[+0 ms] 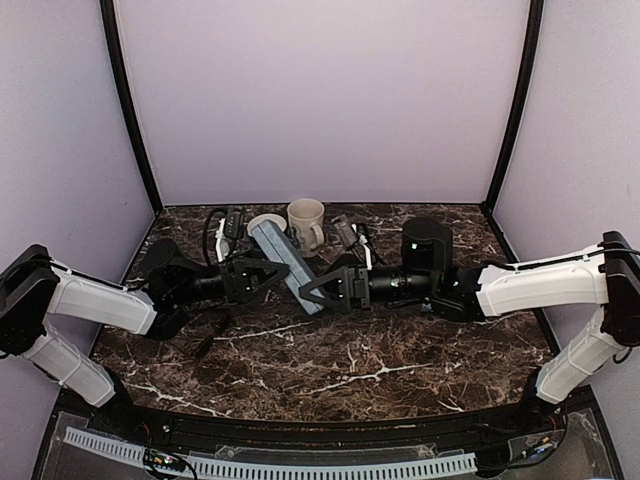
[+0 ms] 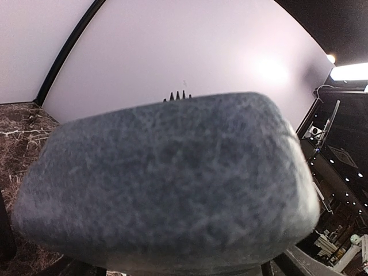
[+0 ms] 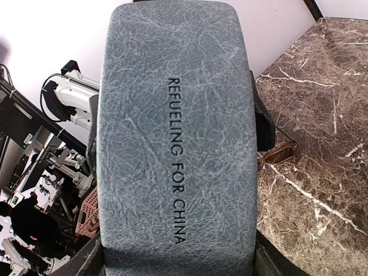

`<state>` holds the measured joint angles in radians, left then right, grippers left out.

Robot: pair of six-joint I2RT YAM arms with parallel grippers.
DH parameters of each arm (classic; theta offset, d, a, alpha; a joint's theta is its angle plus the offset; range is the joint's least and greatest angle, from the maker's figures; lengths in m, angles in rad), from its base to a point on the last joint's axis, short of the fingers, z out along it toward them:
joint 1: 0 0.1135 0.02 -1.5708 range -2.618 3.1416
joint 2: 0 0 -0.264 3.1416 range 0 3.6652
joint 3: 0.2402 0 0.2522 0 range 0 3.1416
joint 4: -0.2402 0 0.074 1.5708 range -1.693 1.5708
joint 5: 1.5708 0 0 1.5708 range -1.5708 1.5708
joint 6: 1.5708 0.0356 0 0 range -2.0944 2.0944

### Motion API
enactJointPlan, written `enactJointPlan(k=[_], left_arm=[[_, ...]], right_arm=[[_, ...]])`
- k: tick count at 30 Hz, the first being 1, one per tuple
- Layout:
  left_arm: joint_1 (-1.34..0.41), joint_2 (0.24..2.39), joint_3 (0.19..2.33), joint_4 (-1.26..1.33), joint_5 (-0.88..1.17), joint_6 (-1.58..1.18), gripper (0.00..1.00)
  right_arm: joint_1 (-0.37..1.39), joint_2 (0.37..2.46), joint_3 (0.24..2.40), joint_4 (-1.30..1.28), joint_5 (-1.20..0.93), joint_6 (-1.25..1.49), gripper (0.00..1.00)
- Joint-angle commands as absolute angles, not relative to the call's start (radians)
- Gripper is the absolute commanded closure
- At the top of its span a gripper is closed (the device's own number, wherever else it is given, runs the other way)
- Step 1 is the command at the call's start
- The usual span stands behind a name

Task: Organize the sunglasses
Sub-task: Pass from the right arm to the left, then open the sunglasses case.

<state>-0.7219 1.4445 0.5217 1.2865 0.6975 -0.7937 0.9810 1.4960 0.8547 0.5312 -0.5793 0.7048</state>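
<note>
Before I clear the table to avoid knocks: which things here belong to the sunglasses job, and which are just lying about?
Job: sunglasses; grey case, likely.
Lying about: mug; white round thing.

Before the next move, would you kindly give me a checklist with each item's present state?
1. Right fingers gripping the grey-blue case: ok.
2. Left fingers closed on the case: cannot tell.
3. Case lid open for loading: not ok, looks shut.
4. Brownish sunglasses in sight: ok, beside the case in the right wrist view.
5. Black sunglasses located: cannot tell.
6. Mug clear of the case: cannot tell, it stands close behind.
</note>
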Motion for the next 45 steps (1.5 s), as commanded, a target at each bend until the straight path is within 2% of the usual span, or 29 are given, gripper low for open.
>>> enactJointPlan(k=[1, 8, 11, 15, 16, 17, 19, 22, 24, 32, 34, 41, 45], left_arm=[[-0.722, 1.430, 0.503, 1.336, 0.719, -0.786, 0.10], [-0.720, 1.438, 0.522, 1.320, 0.728, -0.779, 0.31], [-0.721, 1.441, 0.527, 1.320, 0.732, -0.776, 0.41], [-0.721, 1.437, 0.526, 1.298, 0.749, -0.758, 0.59], [-0.721, 1.435, 0.529, 1.275, 0.763, -0.747, 0.66], [-0.721, 1.433, 0.531, 1.254, 0.767, -0.736, 0.76], [-0.725, 1.429, 0.537, 1.215, 0.768, -0.713, 0.89], [-0.737, 1.418, 0.544, 1.144, 0.759, -0.670, 1.00], [-0.739, 1.414, 0.544, 1.128, 0.755, -0.659, 1.00], [-0.743, 1.436, 0.556, 1.116, 0.772, -0.653, 1.00], [-0.744, 1.441, 0.558, 1.123, 0.777, -0.656, 1.00], [-0.745, 1.441, 0.554, 1.131, 0.776, -0.665, 1.00], [-0.745, 1.443, 0.540, 1.181, 0.776, -0.699, 1.00]], right_arm=[[0.976, 1.503, 0.859, 0.640, -0.592, 0.724, 0.90], [0.976, 1.519, 0.860, 0.644, -0.606, 0.728, 0.90], [0.976, 1.521, 0.859, 0.646, -0.607, 0.732, 0.87], [0.974, 1.508, 0.865, 0.610, -0.584, 0.718, 0.70], [0.974, 1.508, 0.876, 0.593, -0.580, 0.709, 0.66], [0.974, 1.510, 0.886, 0.572, -0.576, 0.700, 0.62], [0.974, 1.516, 0.908, 0.533, -0.569, 0.681, 0.54], [0.974, 1.528, 0.932, 0.497, -0.569, 0.665, 0.43], [0.974, 1.532, 0.947, 0.474, -0.567, 0.653, 0.33], [0.974, 1.535, 0.967, 0.442, -0.563, 0.630, 0.10], [0.974, 1.530, 0.968, 0.434, -0.558, 0.624, 0.09], [0.974, 1.529, 0.963, 0.420, -0.567, 0.607, 0.19], [0.974, 1.517, 0.925, 0.447, -0.590, 0.600, 0.20]])
